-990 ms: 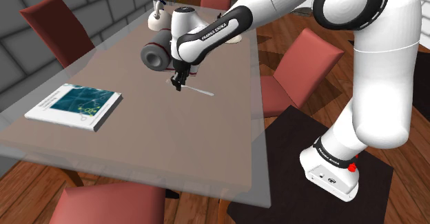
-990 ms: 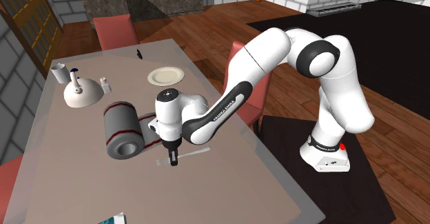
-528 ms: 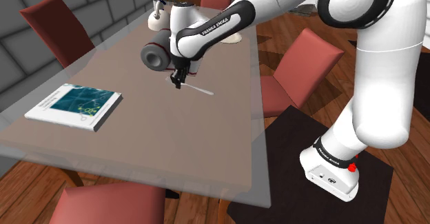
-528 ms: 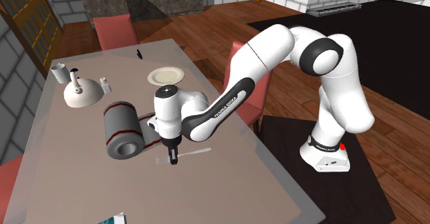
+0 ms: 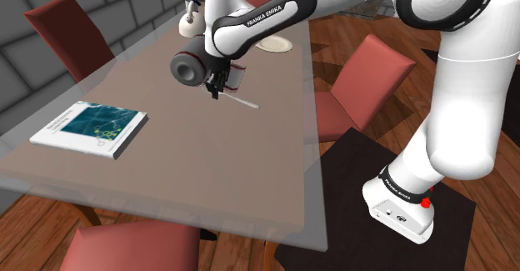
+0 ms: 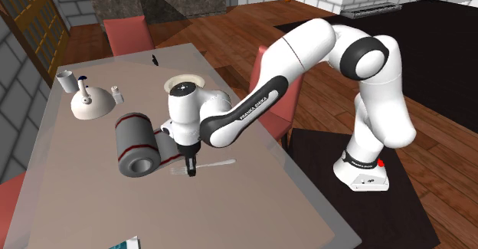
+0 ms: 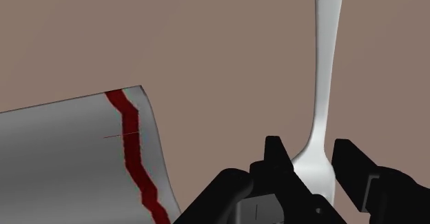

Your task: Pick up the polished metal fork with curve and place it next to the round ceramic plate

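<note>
A plain grey-white fork hangs just above the brown table, clasped near its tine end by my gripper, which is shut on it. From the second exterior view, the fork sticks out level from the gripper toward that view's right. Between the black fingers the fork's neck shows, and its long handle runs away from the gripper. The round pale plate lies farther along the table; the hand partly hides the plate.
A grey roll with a red stripe lies right beside the gripper, also close by it in the wrist view. A white teapot and small shakers stand beyond. A book lies near the table's front. Red chairs ring the table.
The gripper has risen with the fork in it, lifting it off the table and carrying it a little toward the roll and plate.
</note>
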Motion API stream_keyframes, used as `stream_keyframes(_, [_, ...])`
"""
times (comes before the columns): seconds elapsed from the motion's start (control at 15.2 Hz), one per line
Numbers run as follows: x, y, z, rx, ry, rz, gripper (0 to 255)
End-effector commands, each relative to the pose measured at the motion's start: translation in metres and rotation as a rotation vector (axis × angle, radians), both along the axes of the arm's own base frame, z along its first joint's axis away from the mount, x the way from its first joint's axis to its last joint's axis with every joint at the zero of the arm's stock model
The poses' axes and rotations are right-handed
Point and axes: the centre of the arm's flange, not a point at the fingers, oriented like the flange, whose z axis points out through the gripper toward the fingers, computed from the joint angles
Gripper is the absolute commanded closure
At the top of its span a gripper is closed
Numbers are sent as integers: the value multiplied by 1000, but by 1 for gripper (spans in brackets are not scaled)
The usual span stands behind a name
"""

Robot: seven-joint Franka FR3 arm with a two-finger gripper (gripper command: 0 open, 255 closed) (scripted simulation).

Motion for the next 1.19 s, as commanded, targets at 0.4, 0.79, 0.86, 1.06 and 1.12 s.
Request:
stream_keyframes(0.4, [6,-40,24,0,0,0,255])
stream_keyframes(0.79, [18,-118,25,0,0,0,255])
stream_keyframes(0.86, [20,-131,25,0,0,0,255])
stream_keyframes(1.06, [26,-170,25,0,0,0,255])
stream_keyframes(1.12, [28,-183,25,0,0,0,255])
